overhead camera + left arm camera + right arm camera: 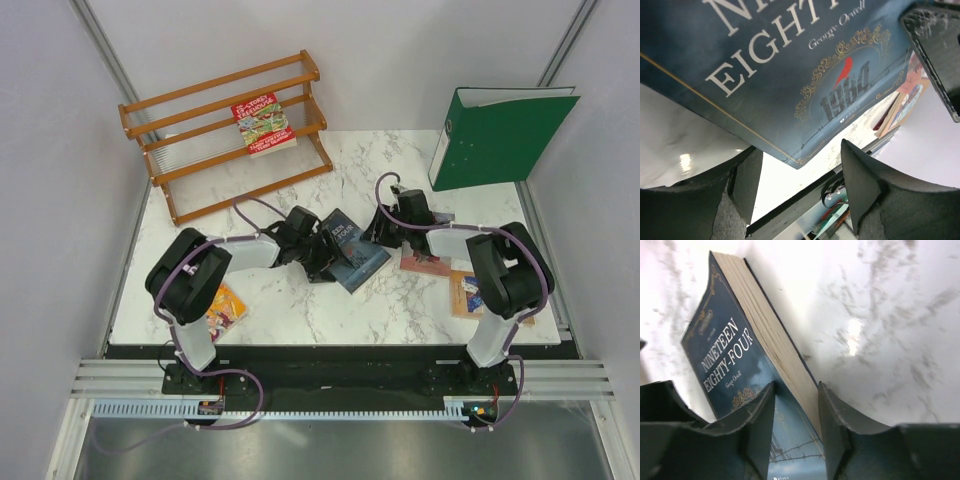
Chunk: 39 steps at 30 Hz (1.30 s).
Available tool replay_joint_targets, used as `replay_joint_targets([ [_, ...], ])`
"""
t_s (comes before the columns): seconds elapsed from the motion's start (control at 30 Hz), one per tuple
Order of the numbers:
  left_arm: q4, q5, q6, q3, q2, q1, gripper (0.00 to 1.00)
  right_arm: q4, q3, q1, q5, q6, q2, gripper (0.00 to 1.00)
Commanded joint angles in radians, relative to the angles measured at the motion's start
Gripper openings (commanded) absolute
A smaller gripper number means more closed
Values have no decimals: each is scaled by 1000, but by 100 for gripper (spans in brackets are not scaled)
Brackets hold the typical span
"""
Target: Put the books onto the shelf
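Note:
A dark blue book (355, 252) titled Nineteen Eighty-Four sits tilted at mid-table, between both grippers. My right gripper (383, 232) (796, 385) straddles one corner of the blue book (725, 360). One finger is over the cover and the other beyond the page edge, with a gap still showing. My left gripper (318, 252) (801, 147) is open at the blue book's (790, 65) opposite side, its fingers empty. The shelf (215, 85) stands at the far left with a red book (263, 125) leaning on it.
A pink-maroon book (425, 263) and an orange-brown book (465, 295) lie by the right arm. A yellow book (226, 310) lies partly under the left arm. A big green binder (500, 135) leans at the far right wall.

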Motion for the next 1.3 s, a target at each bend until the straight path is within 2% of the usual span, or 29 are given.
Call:
replay_joint_targets([
  [0.0, 19, -115, 24, -21, -14, 70, 71, 208, -80, 47, -456, 164, 67, 41],
  [0.03, 18, -110, 30, -32, -28, 96, 71, 297, -87, 47, -487, 191, 79, 41],
  [0.13, 8, -103, 47, -43, -49, 145, 70, 400, -103, 47, -591, 241, 99, 41],
  [0.27, 1, -95, 71, -44, -72, 197, 71, 420, -103, 54, -695, 241, 112, 42],
  [0.37, -7, -81, 90, -29, -77, 226, 70, 452, -107, 60, -723, 258, 110, 45],
  [0.4, -10, -72, 100, -12, -69, 232, 70, 516, -112, 73, -744, 301, 118, 49],
  [0.5, -7, -43, 107, 12, -49, 231, 70, 502, -95, 95, -734, 294, 135, 50],
  [0.57, 1, -23, 107, 13, -43, 231, 70, 456, -80, 100, -702, 277, 145, 44],
  [0.6, 4, -20, 110, 9, -45, 231, 70, 439, -77, 100, -691, 269, 145, 37],
  [0.63, 4, -20, 113, 6, -48, 229, 70, 410, -69, 100, -679, 252, 144, 16],
  [0.67, 4, -26, 123, -6, -64, 231, 70, 394, -65, 100, -663, 246, 138, 4],
  [0.7, -4, -32, 131, -13, -77, 232, 70, 375, -60, 100, -633, 237, 130, 0],
  [0.8, -22, -59, 165, -52, -132, 237, 70, 306, -48, 98, -587, 186, 80, 0],
  [0.9, -24, -83, 208, -99, -193, 249, 70, 307, -58, 92, -582, 169, 21, 0],
  [0.97, 26, -57, 251, -144, -232, 260, 70, 365, -74, 86, -596, 194, -20, 0],
  [1.07, 192, 22, 297, -231, -276, 268, 70, 491, -101, 78, -642, 278, -49, 0],
  [1.2, 365, 85, 298, -335, -362, 272, 69, 740, -144, 67, -698, 415, -62, 0],
  [1.27, 469, 121, 285, -385, -380, 274, 69, 808, -153, 67, -731, 491, -54, 0],
])
